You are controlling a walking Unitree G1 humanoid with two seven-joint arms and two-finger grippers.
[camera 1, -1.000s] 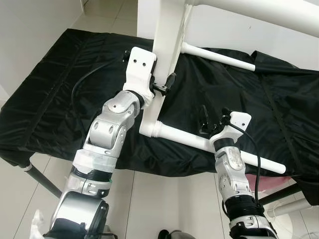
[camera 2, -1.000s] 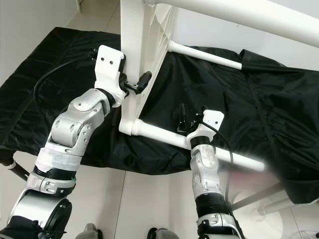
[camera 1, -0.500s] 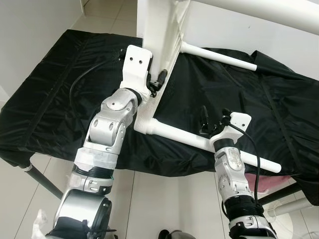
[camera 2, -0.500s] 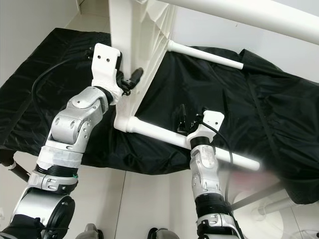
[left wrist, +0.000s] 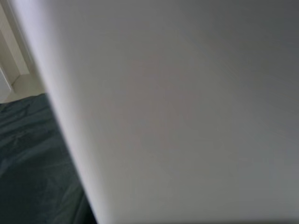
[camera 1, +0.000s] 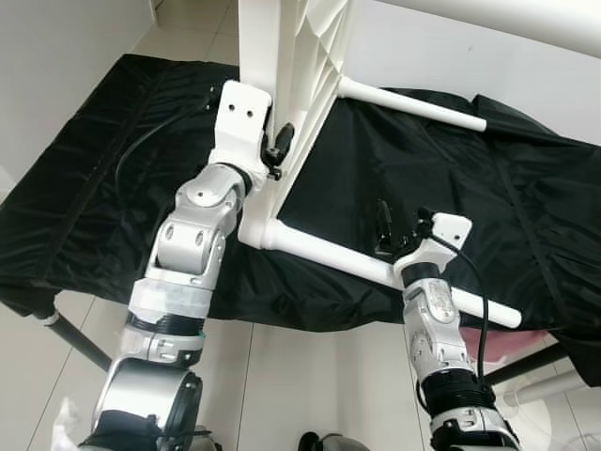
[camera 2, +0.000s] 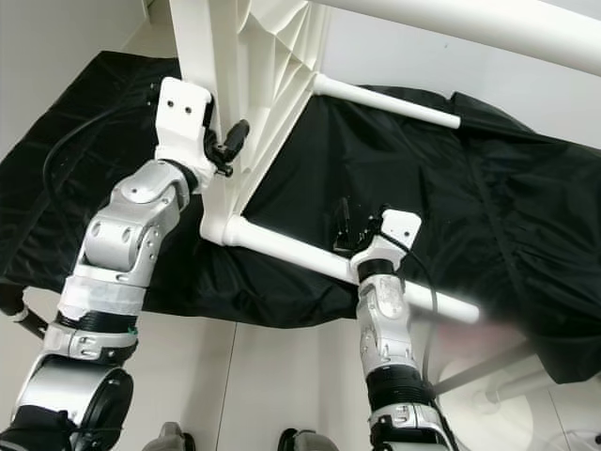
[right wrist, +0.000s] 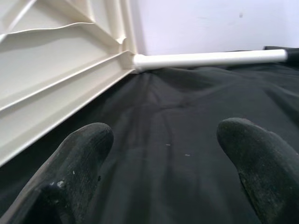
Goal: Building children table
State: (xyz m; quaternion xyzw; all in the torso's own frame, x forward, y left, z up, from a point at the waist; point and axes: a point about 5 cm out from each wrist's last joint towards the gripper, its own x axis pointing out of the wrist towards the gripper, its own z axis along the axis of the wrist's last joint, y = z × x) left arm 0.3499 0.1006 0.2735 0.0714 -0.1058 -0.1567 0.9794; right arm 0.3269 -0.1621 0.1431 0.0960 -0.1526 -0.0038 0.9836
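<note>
A white children's table stands on its edge on the black cloth (camera 1: 113,160). Its ribbed top panel (camera 1: 282,56) rises out of view. One white leg (camera 1: 329,254) runs along the cloth's front, and another leg (camera 1: 413,103) lies further back. My left gripper (camera 1: 275,150) is shut on the panel's edge, with one black finger on the ribbed underside. The left wrist view looks close onto the white panel (left wrist: 187,116). My right gripper (camera 1: 383,228) is open just behind the front leg. Its fingertips (right wrist: 79,158) stand apart over the cloth, facing the back leg (right wrist: 210,58).
The cloth covers a low stand whose dark leg (camera 1: 75,338) shows at the front left. A white wall (camera 1: 66,47) lies to the left and pale floor tiles (camera 1: 282,376) below. A pink object (camera 1: 488,343) and a white tube (camera 1: 554,385) sit at the bottom right.
My left gripper has moved left with the table panel, and the front leg's joint slid left with it. The right arm has stayed where it was.
</note>
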